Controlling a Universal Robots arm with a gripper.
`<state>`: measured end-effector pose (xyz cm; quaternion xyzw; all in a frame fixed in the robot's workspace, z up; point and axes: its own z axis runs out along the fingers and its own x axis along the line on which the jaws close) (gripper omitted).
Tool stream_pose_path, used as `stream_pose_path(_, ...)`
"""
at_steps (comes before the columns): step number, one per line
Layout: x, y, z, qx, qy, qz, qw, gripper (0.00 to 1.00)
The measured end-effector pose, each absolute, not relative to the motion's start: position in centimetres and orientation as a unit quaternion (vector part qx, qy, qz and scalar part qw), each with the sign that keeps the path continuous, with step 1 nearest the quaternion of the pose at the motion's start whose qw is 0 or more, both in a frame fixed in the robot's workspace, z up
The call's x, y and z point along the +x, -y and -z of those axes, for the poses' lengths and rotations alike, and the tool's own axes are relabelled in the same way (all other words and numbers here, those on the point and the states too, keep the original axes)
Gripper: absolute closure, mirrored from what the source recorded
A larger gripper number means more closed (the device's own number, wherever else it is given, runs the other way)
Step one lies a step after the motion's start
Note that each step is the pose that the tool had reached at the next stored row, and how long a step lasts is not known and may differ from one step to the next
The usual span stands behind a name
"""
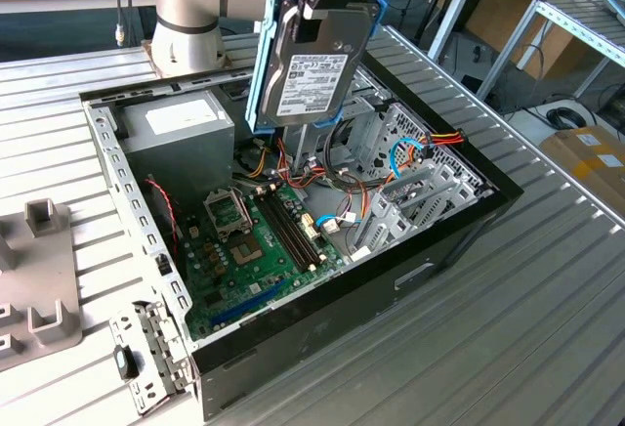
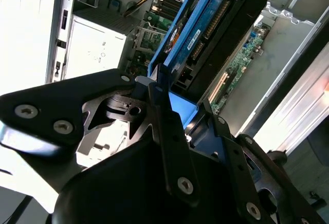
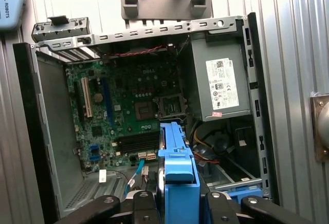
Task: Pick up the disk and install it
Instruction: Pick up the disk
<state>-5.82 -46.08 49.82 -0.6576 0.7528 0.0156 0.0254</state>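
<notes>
1. Blue-framed disk [image 1: 312, 64] hangs clamped in my gripper [image 1: 314, 1], with the open case [image 1: 449, 240] below it.
2. The exterior view gives me its label [image 1: 308, 82]; the second wrist view shows its connectors [image 2: 213, 26]; the first wrist view shows the motherboard [image 3: 128, 100] beneath.

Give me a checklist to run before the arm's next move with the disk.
1. Grip: the gripper is shut on the blue frame of the disk. Ok.
2. Height: in the exterior view the disk hangs on edge above the open case. Ok.
3. Access: the case's side is off and the motherboard is exposed. Ok.
4. Cables: the red, yellow and blue cables lie loose below the disk. Not ok.
5. Slot: whether the metal cage beside the cables has a free slot. Cannot tell.
</notes>
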Motion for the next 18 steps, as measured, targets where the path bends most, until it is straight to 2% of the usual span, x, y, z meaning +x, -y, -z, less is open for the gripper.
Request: stream_pose_path(18, -5.83, 46.82, -49.82, -0.658, -0.753, -0.016, 0.025, 0.63)
